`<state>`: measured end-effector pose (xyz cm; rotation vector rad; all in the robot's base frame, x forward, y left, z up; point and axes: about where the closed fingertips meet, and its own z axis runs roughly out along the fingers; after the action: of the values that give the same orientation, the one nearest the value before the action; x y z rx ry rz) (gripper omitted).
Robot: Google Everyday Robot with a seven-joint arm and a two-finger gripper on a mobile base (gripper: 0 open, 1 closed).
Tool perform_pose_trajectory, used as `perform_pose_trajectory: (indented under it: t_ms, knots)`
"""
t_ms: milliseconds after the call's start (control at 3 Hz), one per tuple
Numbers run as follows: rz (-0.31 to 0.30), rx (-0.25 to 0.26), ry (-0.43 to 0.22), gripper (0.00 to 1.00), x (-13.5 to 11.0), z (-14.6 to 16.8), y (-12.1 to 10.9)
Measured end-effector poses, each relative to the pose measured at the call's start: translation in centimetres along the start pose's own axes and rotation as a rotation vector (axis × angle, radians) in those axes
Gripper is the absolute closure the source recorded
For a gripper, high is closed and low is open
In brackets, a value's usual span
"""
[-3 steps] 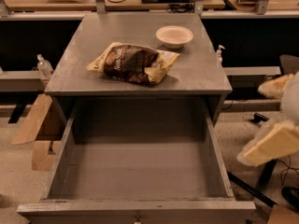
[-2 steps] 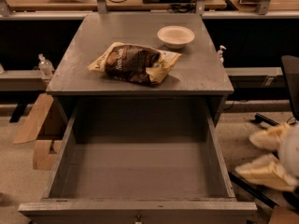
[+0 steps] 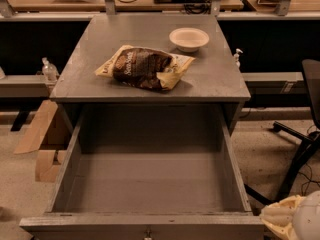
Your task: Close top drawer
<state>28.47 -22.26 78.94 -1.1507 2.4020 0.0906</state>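
The top drawer (image 3: 145, 223) is a wide, deep grey box, pulled far out of the grey cabinet toward me. Its inside (image 3: 150, 179) is empty. The top of its small metal centre knob (image 3: 148, 234) shows at the bottom edge of the camera view. My gripper (image 3: 290, 219) is the cream and white shape in the bottom right corner. It is low, outside the drawer's right front corner, and mostly cut off by the frame. It does not touch the drawer.
On the cabinet top (image 3: 215, 79) lie a brown and yellow snack bag (image 3: 145, 68) and a white bowl (image 3: 189, 38). Cardboard (image 3: 42, 134) leans at the cabinet's left. A black chair base (image 3: 300, 149) stands on the right. A workbench (image 3: 150, 4) runs behind.
My gripper has dropped from mid-right down into the bottom right corner. The drawer has stayed open in the same place.
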Motion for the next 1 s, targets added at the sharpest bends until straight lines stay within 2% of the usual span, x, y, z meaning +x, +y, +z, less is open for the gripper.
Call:
perform_pose_trajectory:
  t_ms: [333,667,1000]
  knots:
    - [0.000,-0.002,0.000,1.00,0.0,0.1,0.0]
    - [0.024,-0.084,-0.010,1.00,1.4,3.8,2.2]
    - [0.084,-0.205,-0.048,1.00,4.2,10.0,6.5]
